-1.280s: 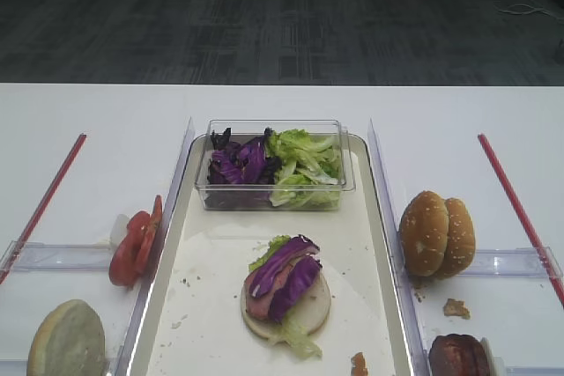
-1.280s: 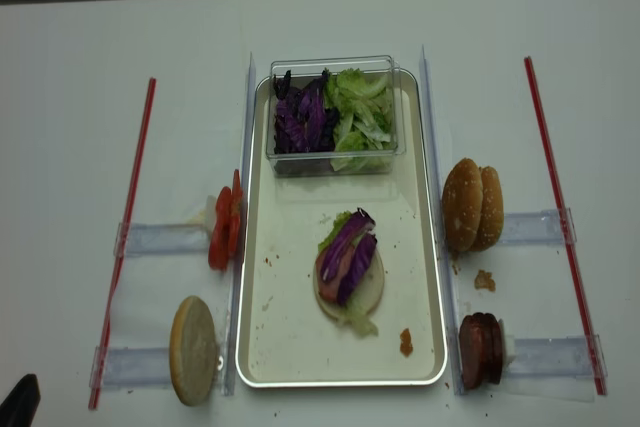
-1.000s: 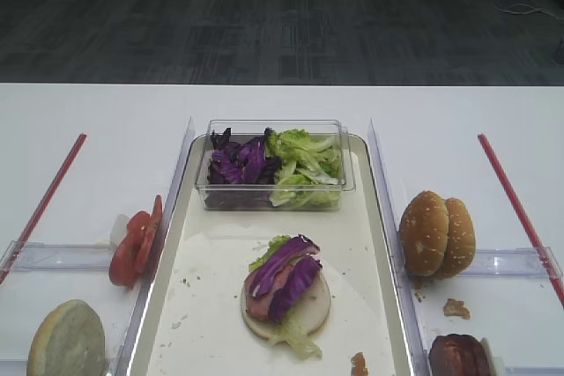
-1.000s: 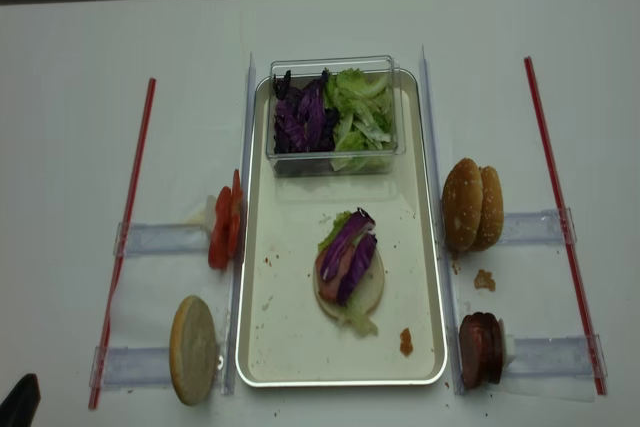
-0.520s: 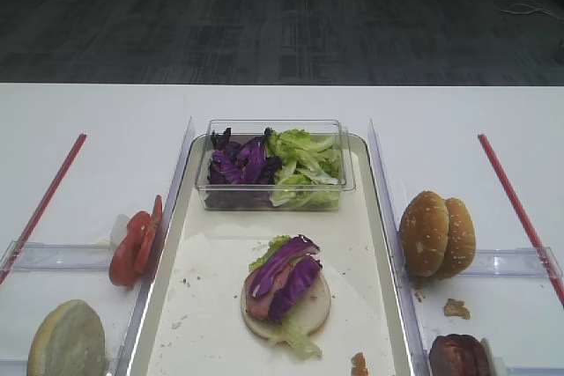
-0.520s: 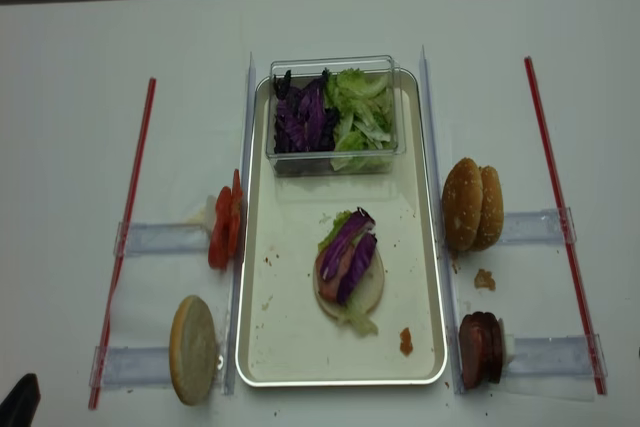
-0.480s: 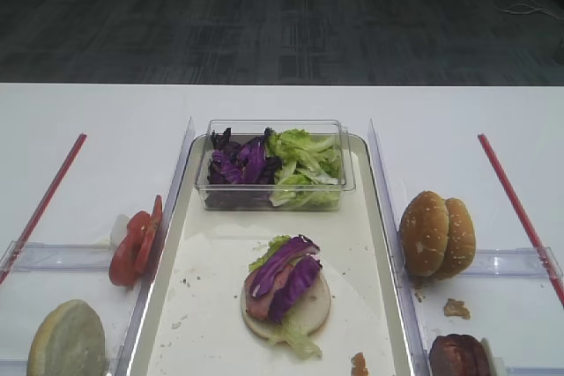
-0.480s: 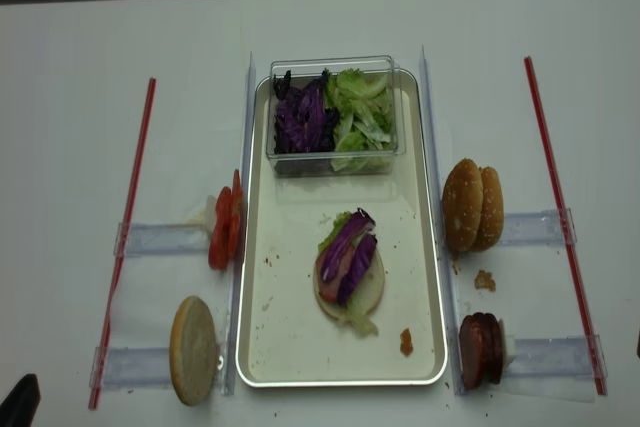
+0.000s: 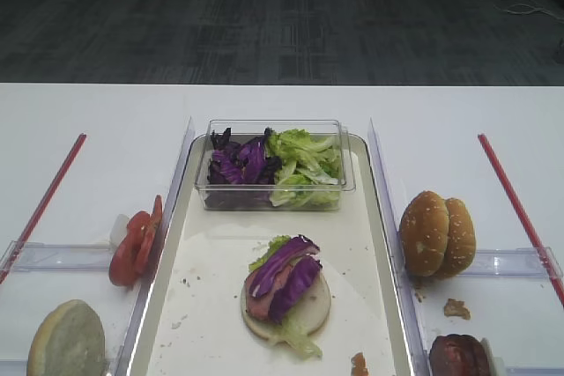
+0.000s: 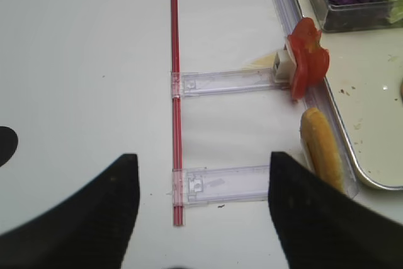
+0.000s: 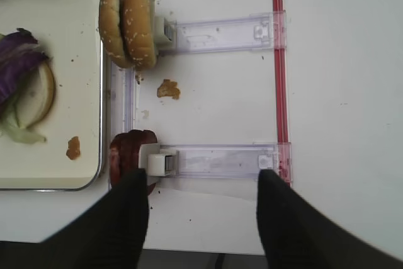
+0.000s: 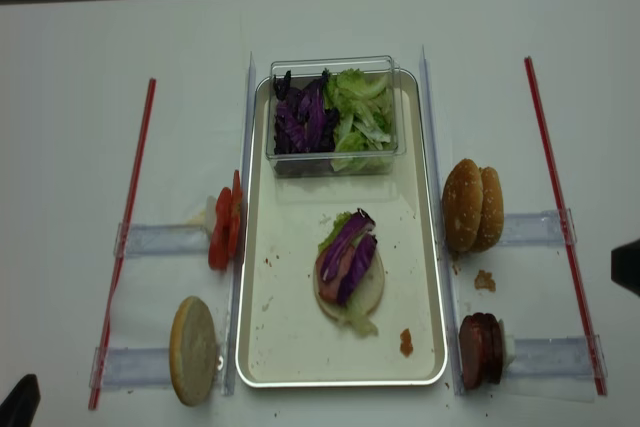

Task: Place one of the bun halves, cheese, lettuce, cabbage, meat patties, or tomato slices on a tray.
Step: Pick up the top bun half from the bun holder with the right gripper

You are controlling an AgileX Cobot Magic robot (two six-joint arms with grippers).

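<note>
- Setting, front high view: white bench (image 9: 88, 112) before a dark carpeted floor (image 9: 282, 15). The tray (image 9: 167, 305) lies lengthwise at centre. At its far end, a clear tub (image 9: 275, 189) holds cabbage (image 9: 236, 163) on the left and lettuce (image 9: 304, 160) on the right.
- Same view: a half-built stack (image 9: 286, 292) on the tray, a pale bun base under a pinkish slice, cabbage and lettuce. Tomato slices (image 9: 137, 242) stand on edge left of the tray; bun halves (image 9: 436, 232) stand on edge to the right.
- Right wrist view: right pincer (image 11: 203, 218) spread wide, holding nothing, above the clear rail (image 11: 214, 160) that backs the meat patties (image 11: 129, 159). The bun halves sit further up, against their own rail, just outside the tray's rim. A crumb (image 11: 167, 88) lies between the two.
- Handling, judged: patties soft, greasy, likely to crumble; grip across the flat faces of the end one. Buns light and squashy; close gently across the crown.
- Left wrist view: left pincer (image 10: 201, 212) spread wide, empty, over bare bench beside a red strip (image 10: 176, 124). A pale bun half (image 10: 322, 149) leans near the tray's rim.
- Top view: same layout; a dark edge of the right arm (image 12: 628, 267) at the right border.
- Writing: none legible in any view.
</note>
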